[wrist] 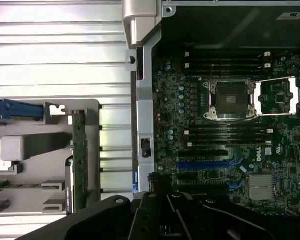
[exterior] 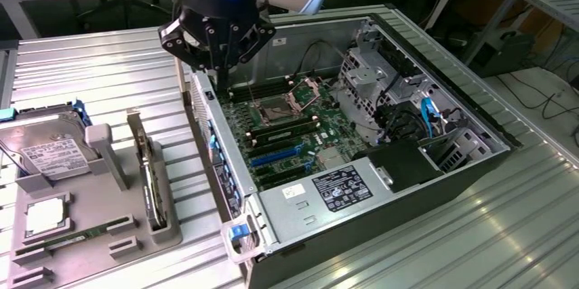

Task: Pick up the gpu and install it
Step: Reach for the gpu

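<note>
I see, ext cam: ribbed metal table [exterior: 100, 72], open PC case [exterior: 308, 38] at centre. Inside it, mobo [exterior: 299, 140]: CPU socket [exterior: 271, 107] w/ lid open at 12, blue slots [exterior: 276, 155] toward 6, labelled PSU [exterior: 335, 190] at 5, drive cage [exterior: 371, 75] at 2. At 9 of the case, apart from it, grey holder [exterior: 91, 228]: HDD [exterior: 50, 153] at its 11, green RAM stick [exterior: 64, 240] at 7.

Table [exterior: 91, 72] shiny ribbed metal; holder [exterior: 100, 204] matt plastic
</note>
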Controlling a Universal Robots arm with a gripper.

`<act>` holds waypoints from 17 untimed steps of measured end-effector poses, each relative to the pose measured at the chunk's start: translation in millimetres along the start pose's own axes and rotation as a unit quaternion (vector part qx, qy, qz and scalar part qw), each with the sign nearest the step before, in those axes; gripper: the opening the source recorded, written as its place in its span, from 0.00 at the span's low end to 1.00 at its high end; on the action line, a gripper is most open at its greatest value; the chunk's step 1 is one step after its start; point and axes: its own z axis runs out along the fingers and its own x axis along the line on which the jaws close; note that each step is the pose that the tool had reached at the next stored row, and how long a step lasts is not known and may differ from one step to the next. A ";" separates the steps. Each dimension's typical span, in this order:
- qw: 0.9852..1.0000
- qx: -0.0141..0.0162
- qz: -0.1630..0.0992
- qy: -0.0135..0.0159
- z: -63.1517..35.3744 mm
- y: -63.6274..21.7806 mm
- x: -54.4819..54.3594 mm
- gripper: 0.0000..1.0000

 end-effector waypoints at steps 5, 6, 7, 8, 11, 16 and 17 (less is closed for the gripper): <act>1.000 -0.002 -0.002 0.000 -0.3 -2.5 9.1 0.11; 1.000 -0.003 -0.002 0.000 -0.4 -2.9 10.9 0.11; 1.000 -0.003 -0.003 0.000 -0.5 -3.3 12.8 0.11; 1.000 -0.003 -0.004 0.000 -0.6 -3.8 14.6 0.11; 1.000 -0.004 -0.006 0.001 -1.0 -6.6 20.0 0.11; 1.000 -0.005 -0.008 0.001 -1.5 -11.0 32.4 0.11; 1.000 -0.005 -0.008 0.001 -1.5 -11.4 36.1 0.11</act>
